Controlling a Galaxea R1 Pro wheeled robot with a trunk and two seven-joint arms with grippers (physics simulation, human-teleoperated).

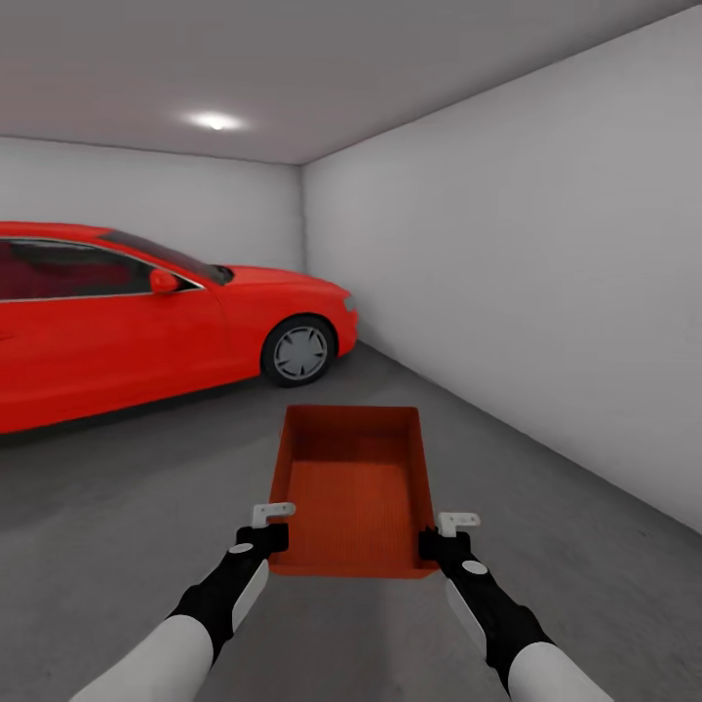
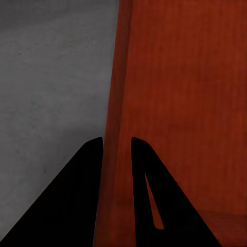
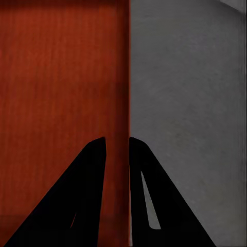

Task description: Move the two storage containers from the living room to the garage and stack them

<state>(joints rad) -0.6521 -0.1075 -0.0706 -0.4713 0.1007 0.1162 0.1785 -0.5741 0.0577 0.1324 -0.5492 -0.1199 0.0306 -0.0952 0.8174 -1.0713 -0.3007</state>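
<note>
**Orange-red container being held by both grippers in the garage**

One storage container [image 1: 353, 487] is being carried in front of the robot, open top upward, above the dark grey concrete floor [image 1: 146, 507]; whether its base is touching the floor cannot be told. Its left wall is being pinched by the left gripper [image 1: 265, 534] near the closest corner; in the left wrist view the wall [image 2: 116, 103] is being clamped between the two black fingers [image 2: 77, 195]. Its right wall is being pinched likewise by the right gripper [image 1: 441, 541]; in the right wrist view the wall edge [image 3: 126, 77] is being squeezed between the fingers [image 3: 82, 195]. A red car [image 1: 146, 322] is being shown ahead to the left, well apart from the container; a white wall [image 1: 536, 273] is being shown along the right.
</note>
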